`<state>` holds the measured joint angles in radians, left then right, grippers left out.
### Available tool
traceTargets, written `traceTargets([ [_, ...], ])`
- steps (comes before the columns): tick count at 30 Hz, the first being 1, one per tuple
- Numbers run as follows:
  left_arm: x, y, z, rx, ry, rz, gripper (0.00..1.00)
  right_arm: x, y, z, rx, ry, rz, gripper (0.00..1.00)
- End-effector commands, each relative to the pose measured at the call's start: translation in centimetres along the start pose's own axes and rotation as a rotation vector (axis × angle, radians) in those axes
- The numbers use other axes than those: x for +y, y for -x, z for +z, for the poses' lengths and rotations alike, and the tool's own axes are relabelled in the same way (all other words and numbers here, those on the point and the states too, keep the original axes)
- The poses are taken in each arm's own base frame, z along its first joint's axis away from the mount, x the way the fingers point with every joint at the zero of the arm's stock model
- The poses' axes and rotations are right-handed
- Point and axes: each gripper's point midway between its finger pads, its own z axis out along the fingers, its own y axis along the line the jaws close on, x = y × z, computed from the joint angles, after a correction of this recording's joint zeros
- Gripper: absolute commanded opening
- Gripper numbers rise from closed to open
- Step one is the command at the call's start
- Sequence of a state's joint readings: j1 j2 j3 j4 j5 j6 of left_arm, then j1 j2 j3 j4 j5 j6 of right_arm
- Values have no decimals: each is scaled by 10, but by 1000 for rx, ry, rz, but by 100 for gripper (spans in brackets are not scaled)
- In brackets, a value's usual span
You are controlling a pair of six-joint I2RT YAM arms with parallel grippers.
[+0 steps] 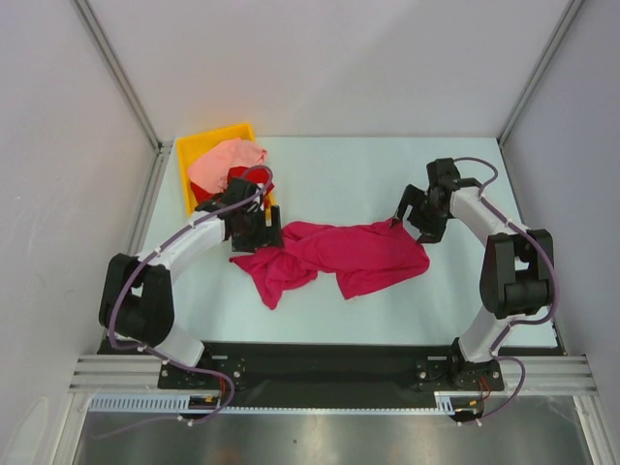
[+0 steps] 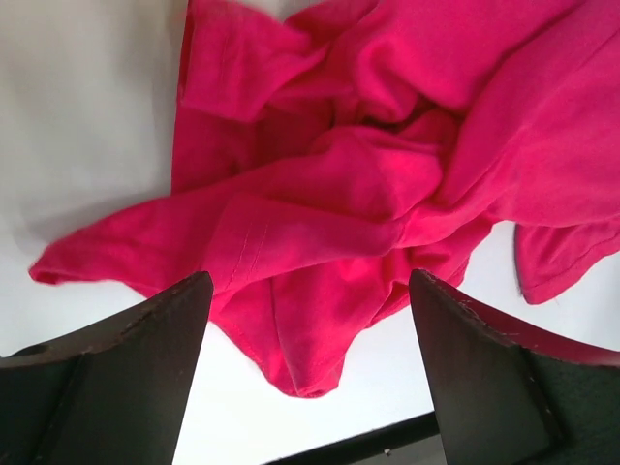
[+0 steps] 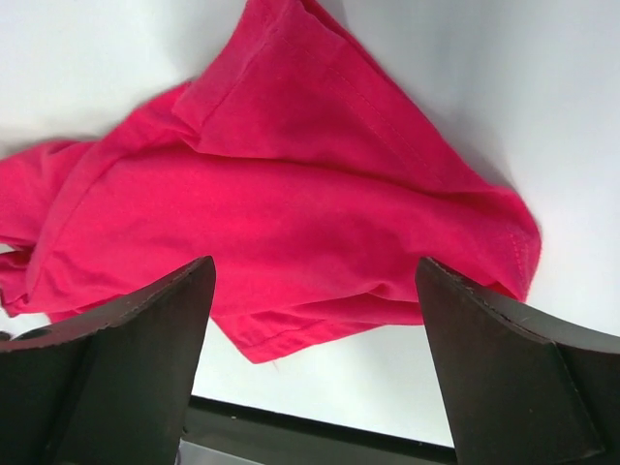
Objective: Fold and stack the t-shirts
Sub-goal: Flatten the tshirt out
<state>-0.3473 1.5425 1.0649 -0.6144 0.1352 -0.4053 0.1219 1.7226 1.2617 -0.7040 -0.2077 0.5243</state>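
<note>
A magenta-crimson t-shirt (image 1: 339, 254) lies crumpled on the white table between my two arms. It fills the left wrist view (image 2: 368, 174) and the right wrist view (image 3: 291, 203). My left gripper (image 1: 266, 232) hovers over the shirt's left end, open, and the cloth lies below its tips (image 2: 308, 276) without being pinched. My right gripper (image 1: 405, 215) stands open over the shirt's right corner (image 3: 316, 263), also holding nothing. A pale salmon-pink t-shirt (image 1: 225, 161) sits bunched on a bright red t-shirt (image 1: 202, 191) at the back left.
The yellow bin (image 1: 208, 141) holds the pink and red shirts, just behind my left arm. A black rail (image 1: 329, 363) runs along the table's near edge. Grey walls and metal posts close in the sides and back.
</note>
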Motion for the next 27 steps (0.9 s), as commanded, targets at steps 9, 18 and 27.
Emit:
traceTargets([
  [9, -5, 28, 28, 18, 10, 79, 75, -35, -18, 6, 43, -78, -53, 85],
  [18, -8, 32, 16, 7, 6, 96, 29, -60, -10, 13, 9, -204, -131, 84],
  [27, -25, 42, -16, -80, -60, 96, 0, -66, -21, 23, 38, -190, -161, 49],
])
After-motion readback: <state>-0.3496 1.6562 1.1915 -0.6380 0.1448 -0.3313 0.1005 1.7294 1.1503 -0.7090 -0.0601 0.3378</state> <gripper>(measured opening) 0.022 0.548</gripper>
